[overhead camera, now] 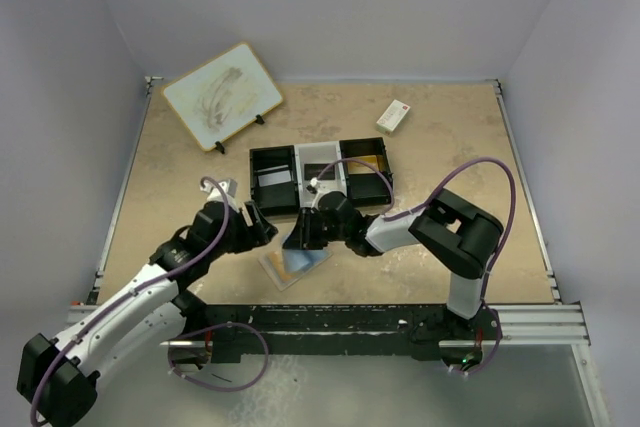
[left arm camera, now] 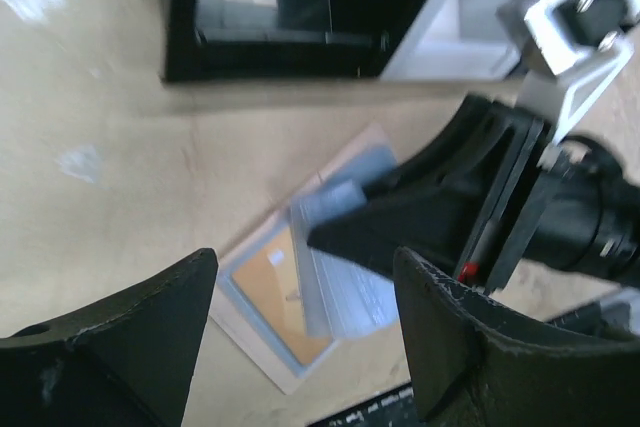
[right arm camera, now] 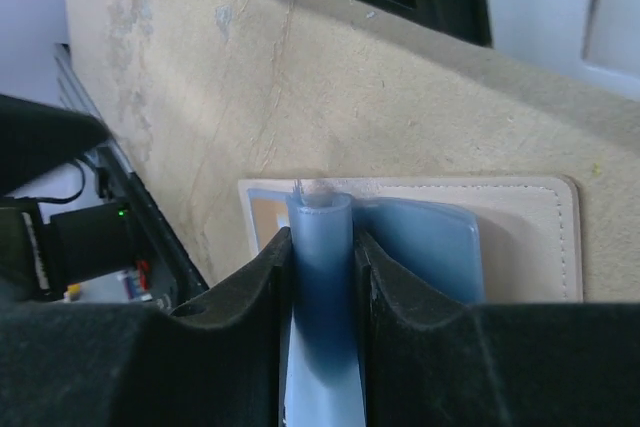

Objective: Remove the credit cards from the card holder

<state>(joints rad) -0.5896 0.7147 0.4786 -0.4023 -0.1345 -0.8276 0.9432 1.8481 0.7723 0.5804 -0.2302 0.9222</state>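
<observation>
**Right gripper [right arm camera: 322,265] pinches the card holder [overhead camera: 296,265] by its pale blue inner leaf [right arm camera: 321,232]; left gripper [left arm camera: 303,269] moves quickly, spread beside it.**
The card holder lies open on the table [overhead camera: 450,172], just in front of the three-compartment tray [overhead camera: 272,151] and between the two arms. Its long axis slants from near-left to far-right. The right gripper comes at it from the right and grips the leaf at the holder's middle. The left gripper moves empty just to its left, facing the orange card [left arm camera: 272,299] in the exposed pocket. That arm looks better placed to draw the card out.
</observation>
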